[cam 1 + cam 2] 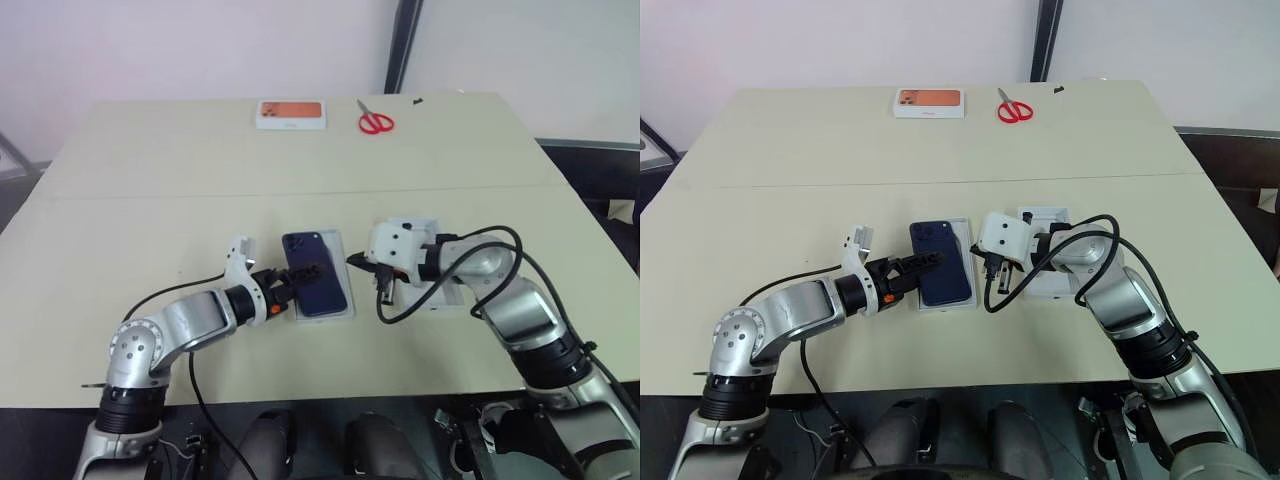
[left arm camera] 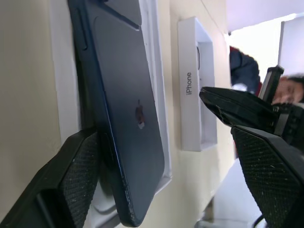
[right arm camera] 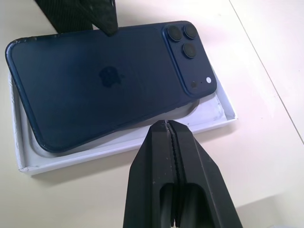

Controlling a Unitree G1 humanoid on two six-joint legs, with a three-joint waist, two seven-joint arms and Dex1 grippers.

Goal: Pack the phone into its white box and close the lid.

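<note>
On the table (image 1: 150, 170), the lid (image 2: 192, 85) wall reads "iPhone".

- Centre: the phone (image 1: 317, 272) lies askew on the white box (image 1: 345, 262), hemmed by the left hand (image 1: 305, 273) and the right hand (image 1: 356, 261).
- The lid (image 1: 440, 262) sits under the right arm.
- Upper frame: broad bare surface (image 1: 180, 170) before the scissors (image 1: 375, 121) and the orange-topped box (image 1: 291, 114).

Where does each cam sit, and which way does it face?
Head stereo pair: forward-down over beige table; both arms, left gripper, right gripper.
Left wrist: along open fingers at flat navy-blue phone, white lid.
Right wrist: along shut fingers at phone in shallow white cardboard box.
Shared: phone.
</note>
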